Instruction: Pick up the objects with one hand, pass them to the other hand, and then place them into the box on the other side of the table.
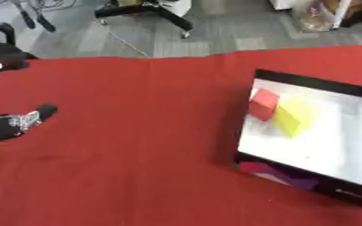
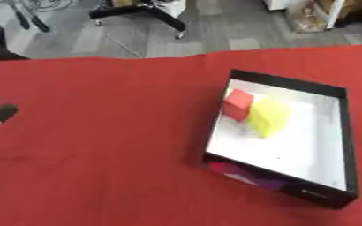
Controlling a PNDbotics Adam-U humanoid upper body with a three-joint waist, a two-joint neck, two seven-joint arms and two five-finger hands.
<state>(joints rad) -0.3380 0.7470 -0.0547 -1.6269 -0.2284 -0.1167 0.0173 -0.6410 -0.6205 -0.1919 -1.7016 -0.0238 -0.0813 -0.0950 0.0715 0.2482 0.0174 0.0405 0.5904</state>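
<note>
Two blocks already in the box [image 1: 311, 84]: a red block [image 1: 264, 104] and a yellow block [image 1: 294, 115], touching, the red at about ten o'clock of the yellow, both toward the far-left part of the white floor. Probably dropped close together because each release came over the same near-side wall. Box black-walled, lying at about three o'clock on the red tablecloth [image 1: 130, 132], slightly askew, with a purple and pink patch on its near outer face.

At nine o'clock, the left hand [image 1: 18, 121], well above the cloth at the picture's edge, one dark fingertip pointing toward the box. Fingers possibly curled around something, but too much cut off by the frame to tell whether apart or together. A sliver of yellow at the edge just below it, at about eight o'clock; perhaps another object to pick, though too little shows to be sure.

No right hand in either view.

Judging by the layout: pickup side on the left, box on the right, hence the hand-over across the middle. Two objects apparently delivered, the left hand likely placed for a next pick.

Beyond the cloth at twelve o'clock, grey floor and a black wheeled base [image 1: 145, 11].
</note>
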